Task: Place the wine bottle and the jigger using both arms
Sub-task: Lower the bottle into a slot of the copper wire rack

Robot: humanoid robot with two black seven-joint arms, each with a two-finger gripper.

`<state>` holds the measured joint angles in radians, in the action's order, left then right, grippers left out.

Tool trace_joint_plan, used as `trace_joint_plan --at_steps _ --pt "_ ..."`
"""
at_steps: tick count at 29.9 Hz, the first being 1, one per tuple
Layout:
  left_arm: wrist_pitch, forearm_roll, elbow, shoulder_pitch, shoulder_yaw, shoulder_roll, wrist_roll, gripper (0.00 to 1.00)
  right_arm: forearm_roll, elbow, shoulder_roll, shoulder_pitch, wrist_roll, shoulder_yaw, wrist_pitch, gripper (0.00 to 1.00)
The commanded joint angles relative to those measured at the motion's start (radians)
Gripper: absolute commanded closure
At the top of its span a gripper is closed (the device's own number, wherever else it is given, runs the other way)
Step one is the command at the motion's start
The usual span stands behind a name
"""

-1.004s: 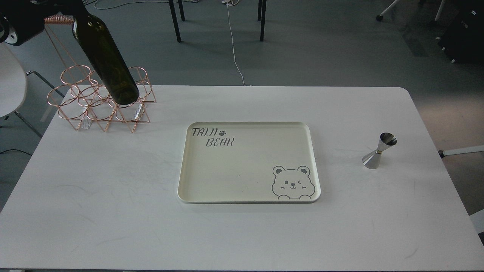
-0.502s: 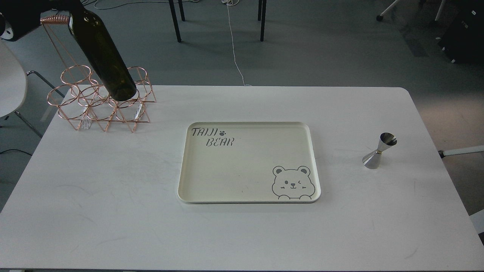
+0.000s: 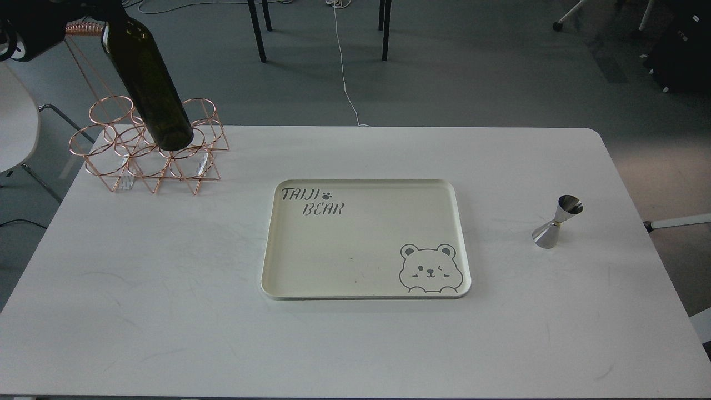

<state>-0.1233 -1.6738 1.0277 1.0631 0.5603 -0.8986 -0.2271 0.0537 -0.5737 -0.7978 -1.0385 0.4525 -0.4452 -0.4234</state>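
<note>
One wine bottle (image 3: 149, 83) hangs tilted over one copper wire rack (image 3: 150, 147), its neck hidden by the dark left gripper (image 3: 39, 25), whose grip I cannot tell; one jigger (image 3: 556, 221) stands right of one tray (image 3: 266, 261); the right gripper is out of view.

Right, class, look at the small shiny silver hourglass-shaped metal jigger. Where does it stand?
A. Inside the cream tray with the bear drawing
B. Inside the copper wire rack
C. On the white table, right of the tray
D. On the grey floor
C: the small shiny silver hourglass-shaped metal jigger stands upright on the white table, clear of the cream bear-printed tray to its left, far from the copper wire rack.
</note>
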Motion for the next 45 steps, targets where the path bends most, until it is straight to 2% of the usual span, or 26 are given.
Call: trace_joint_plan --at_steps 1,39,45 --pt "-0.006 0.005 0.002 0.005 0.001 0.017 0.002 0.86 0.0 0.0 0.0 0.0 0.0 -0.001 0.0 0.03" --pt "-0.026 0.014 0.006 -0.005 -0.002 0.014 0.0 0.86 0.0 -0.002 -0.011 -0.002 0.0 -0.001 0.0 0.03" --pt "-0.009 0.02 0.006 -0.005 -0.054 0.014 -0.001 0.86 0.0 -0.001 -0.012 -0.002 0.0 -0.001 -0.002 0.03"
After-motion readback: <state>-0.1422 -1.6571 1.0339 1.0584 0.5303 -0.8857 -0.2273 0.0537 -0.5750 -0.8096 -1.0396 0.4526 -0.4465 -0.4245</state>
